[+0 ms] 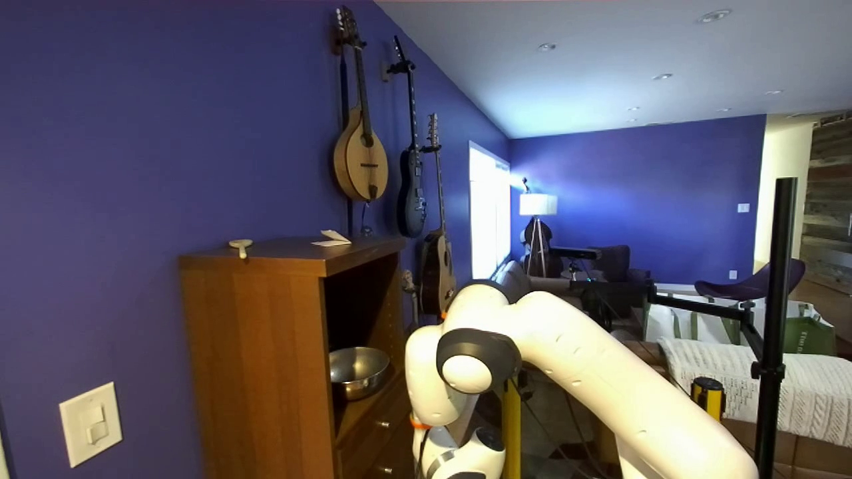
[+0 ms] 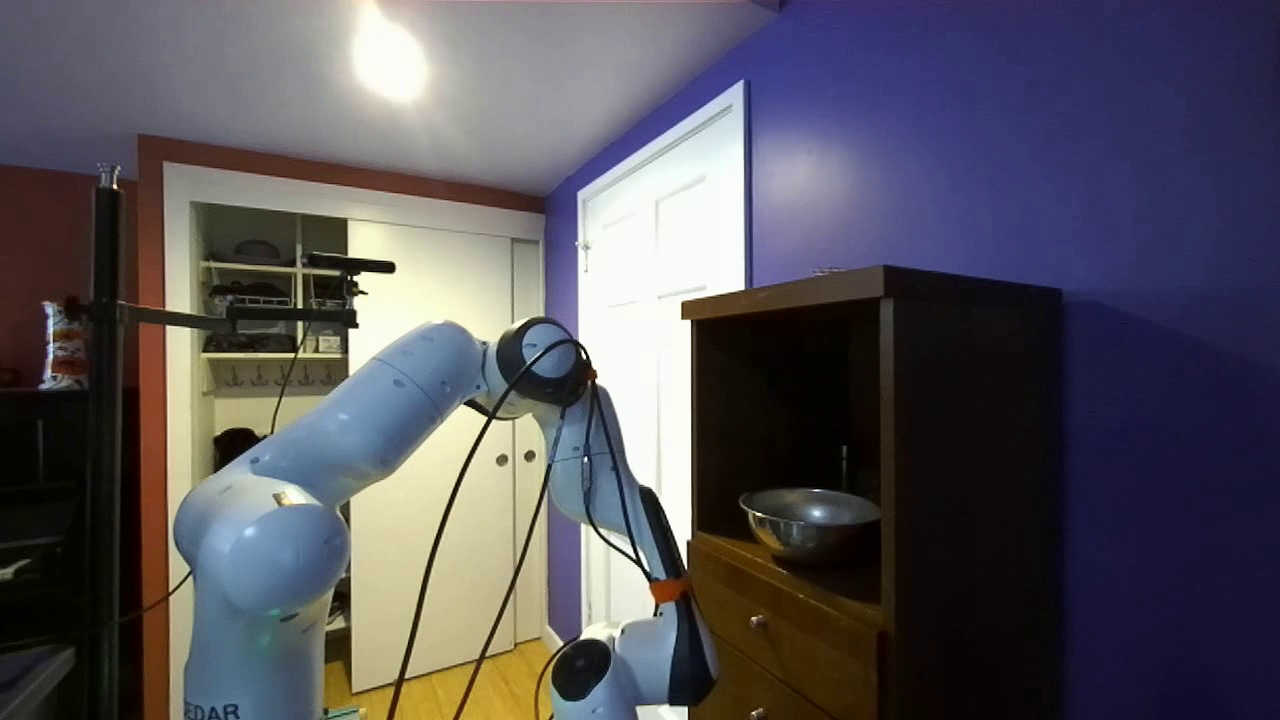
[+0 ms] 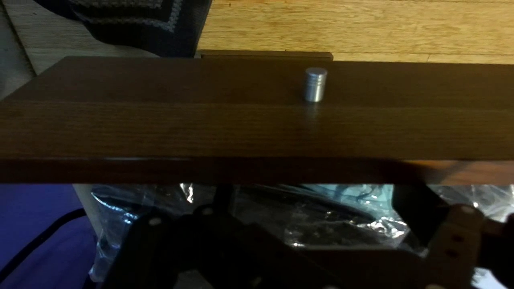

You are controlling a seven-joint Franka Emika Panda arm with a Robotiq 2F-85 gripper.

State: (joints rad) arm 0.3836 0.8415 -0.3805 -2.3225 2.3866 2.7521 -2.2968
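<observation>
In the wrist view my gripper is open, its two dark fingers wide apart. The fingers reach down just behind a brown wooden drawer front, and their tips are partly hidden by its top edge. I cannot tell if they touch it. A silver cylindrical knob stands out from the drawer front. Behind the front lie clear plastic-wrapped things, some dark and one light blue. Nothing shows held between the fingers. In both exterior views the gripper is below the frame; only the arm shows.
A brown cabinet stands against the blue wall, with a metal bowl in its open compartment and drawers below. A dark patterned cloth lies on the wood floor. A black cable runs by the drawer.
</observation>
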